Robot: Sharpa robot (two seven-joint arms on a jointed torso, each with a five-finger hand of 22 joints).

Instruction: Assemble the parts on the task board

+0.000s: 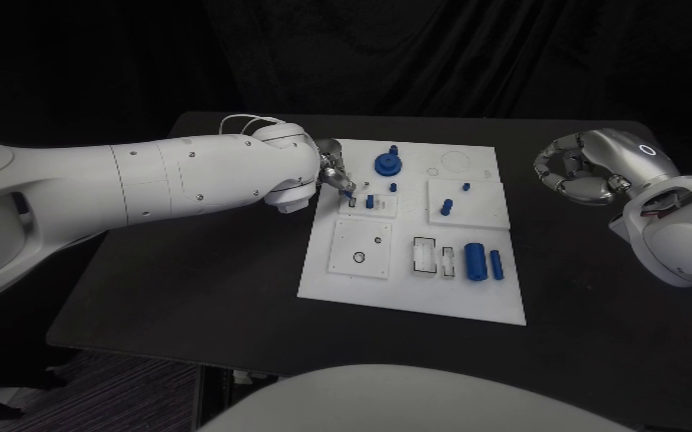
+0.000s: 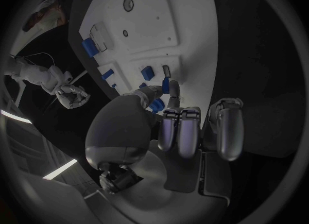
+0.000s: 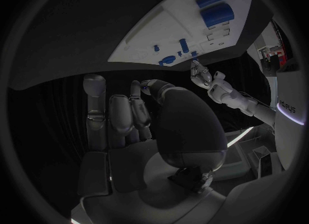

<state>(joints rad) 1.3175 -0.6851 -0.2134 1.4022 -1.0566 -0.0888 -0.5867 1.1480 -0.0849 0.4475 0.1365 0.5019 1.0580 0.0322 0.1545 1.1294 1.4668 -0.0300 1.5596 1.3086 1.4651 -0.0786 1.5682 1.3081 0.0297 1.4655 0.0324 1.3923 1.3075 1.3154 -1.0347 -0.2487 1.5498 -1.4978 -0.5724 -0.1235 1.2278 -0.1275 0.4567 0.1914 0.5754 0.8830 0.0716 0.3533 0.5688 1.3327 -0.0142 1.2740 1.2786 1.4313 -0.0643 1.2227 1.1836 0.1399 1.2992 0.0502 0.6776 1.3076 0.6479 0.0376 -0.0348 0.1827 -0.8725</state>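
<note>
Your left hand [image 1: 335, 174] is over the board's [image 1: 325, 287] left side, fingertips down at the small square plate [image 1: 366, 206] in the upper-left block. In the left wrist view a thumb and a finger [image 2: 174, 91] pinch a small blue peg [image 2: 165, 85], so call that hand clamped on the peg; the other fingers are curled back near the palm. The peg's long axis runs roughly upright, pointing down at the plate, and it sits right at the fingertips, so the coming move is likely a short push straight down into the plate. Can't tell if the tip is already in a hole or just above it.

Your right hand [image 1: 584, 170] is off the board, over the bare counter [image 1: 188, 282] on the right, well apart from every part. Fingers are curled in with nothing in them. It's the far hand for this job; the left one is clearly nearer.

Other parts on the board: a blue gear [image 1: 388, 163] near the top, just beyond the left fingertips; a blue pin [image 1: 446, 207] standing in the upper-right plate; a fat blue cylinder [image 1: 475, 261] and a thin blue bar [image 1: 496, 264] lying side by side lower right, long axes running toward you. The lower-left plate [image 1: 361, 248] has holes with nothing standing in them.

Watch the tilt: keep the peg square to the plate or it may jam
</note>
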